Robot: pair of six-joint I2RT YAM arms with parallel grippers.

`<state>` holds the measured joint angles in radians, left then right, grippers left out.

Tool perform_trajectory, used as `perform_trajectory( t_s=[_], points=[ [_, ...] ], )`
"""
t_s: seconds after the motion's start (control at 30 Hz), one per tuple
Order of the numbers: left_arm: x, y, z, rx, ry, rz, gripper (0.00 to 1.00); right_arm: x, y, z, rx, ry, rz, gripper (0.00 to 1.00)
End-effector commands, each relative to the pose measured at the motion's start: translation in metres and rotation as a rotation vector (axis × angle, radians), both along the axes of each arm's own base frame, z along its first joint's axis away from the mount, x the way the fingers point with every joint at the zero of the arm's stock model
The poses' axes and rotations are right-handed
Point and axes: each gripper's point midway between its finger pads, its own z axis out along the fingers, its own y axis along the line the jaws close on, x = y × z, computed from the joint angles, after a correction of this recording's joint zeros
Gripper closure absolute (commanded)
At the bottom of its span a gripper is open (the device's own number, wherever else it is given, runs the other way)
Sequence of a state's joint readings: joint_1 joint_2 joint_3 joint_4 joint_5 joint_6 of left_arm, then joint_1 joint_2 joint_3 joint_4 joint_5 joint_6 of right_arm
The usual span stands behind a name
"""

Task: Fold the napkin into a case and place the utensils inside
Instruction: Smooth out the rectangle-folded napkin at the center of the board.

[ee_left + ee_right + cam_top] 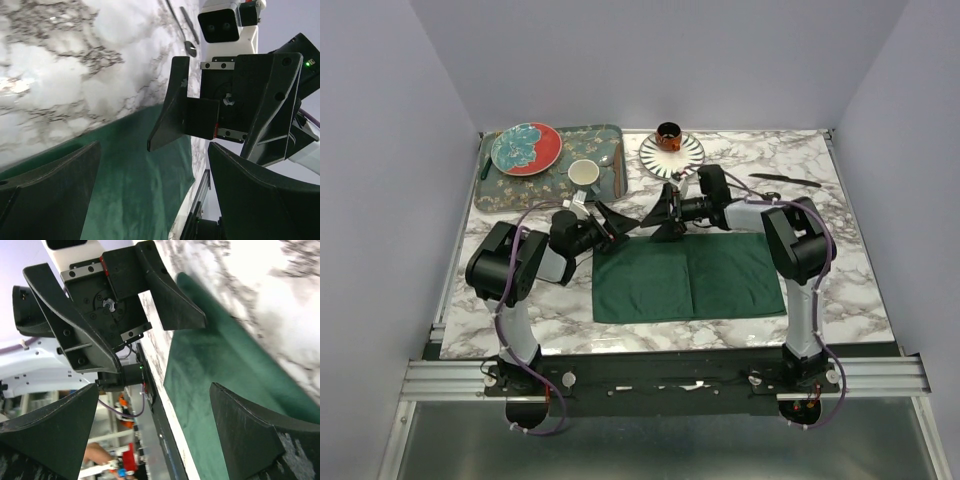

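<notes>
Napkin [688, 277], one, lies flat; left end effector [623, 226] and right end effector [657, 222] both spread, empty

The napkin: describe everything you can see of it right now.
The napkin is a dark green, slightly shiny cloth, spread flat as a wide rectangle on the marble table, near its front edge. A faint crease runs down its middle, front to back. Nothing lies on it. The open left gripper and the open right gripper face each other at its far edge; whether they touch it cannot be told.
</notes>
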<state>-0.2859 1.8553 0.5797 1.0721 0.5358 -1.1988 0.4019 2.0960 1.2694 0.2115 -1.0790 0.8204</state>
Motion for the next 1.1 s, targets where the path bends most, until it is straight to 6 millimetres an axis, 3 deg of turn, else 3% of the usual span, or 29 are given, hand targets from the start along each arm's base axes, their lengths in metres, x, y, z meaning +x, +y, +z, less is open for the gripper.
perform_trajectory(
  t_s=[0.0,0.13,0.33,0.8,1.07],
  points=[
    [0.006,0.007,-0.026,0.033,0.055,0.038,0.01,0.006,0.003,-0.022,0.012,0.045,-0.024,0.00],
    [0.003,0.016,-0.057,0.091,0.134,0.058,0.01,0.002,-0.008,-0.048,-0.008,0.106,-0.029,0.00],
    [-0.001,0.030,-0.078,0.134,0.189,0.081,0.01,0.005,-0.041,-0.064,-0.029,0.116,-0.046,0.00],
    [-0.003,0.042,-0.089,0.169,0.220,0.101,0.01,0.002,-0.139,-0.070,-0.102,0.086,-0.079,0.00],
    [-0.003,0.044,-0.091,0.173,0.227,0.104,0.01,0.003,-0.182,-0.067,-0.151,0.096,-0.107,0.00]
  ],
)
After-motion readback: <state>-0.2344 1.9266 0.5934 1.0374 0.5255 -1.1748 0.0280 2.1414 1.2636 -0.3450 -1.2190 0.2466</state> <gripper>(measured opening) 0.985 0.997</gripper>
